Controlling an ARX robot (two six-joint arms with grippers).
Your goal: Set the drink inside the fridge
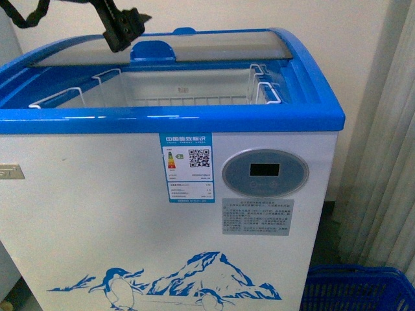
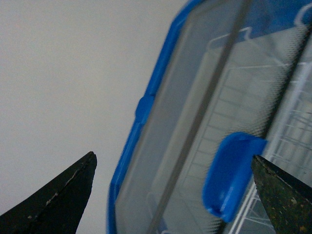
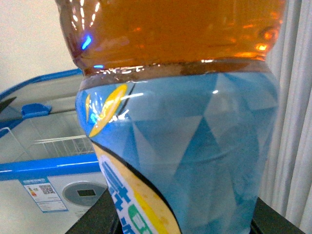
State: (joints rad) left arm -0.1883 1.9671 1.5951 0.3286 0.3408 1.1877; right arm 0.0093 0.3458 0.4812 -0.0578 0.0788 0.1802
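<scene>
Two arms divide the work at the fridge (image 1: pixel 91 214). Our left end effector (image 1: pixel 124 31) hangs over the back of the chest. Its fingers (image 2: pixel 63 200) are spread wide with the blue lid handle (image 1: pixel 153 50) between them and nothing gripped. We judge it is posted there to mind the curved glass lid (image 1: pixel 207 40), which sits at the rear and leaves the front of the chest uncovered.

Our right end effector (image 3: pixel 185 219) is out of the front view, apart from the fridge on its front right side. Its wrist camera is filled by the drink (image 3: pixel 180 146), amber liquid above a blue-and-yellow wrapper. The bottle is pinched low down between dark pads (image 3: pixel 92 217) and looks upright, we judge so that it can go straight down through the opening.

Inside the chest, white wire baskets (image 1: pixel 188 91) hang from the rim, and we see no goods in them from here. One blue basket (image 1: pixel 363 288) stands on the floor by the fridge's right corner. The drink is not yet in the chest.
</scene>
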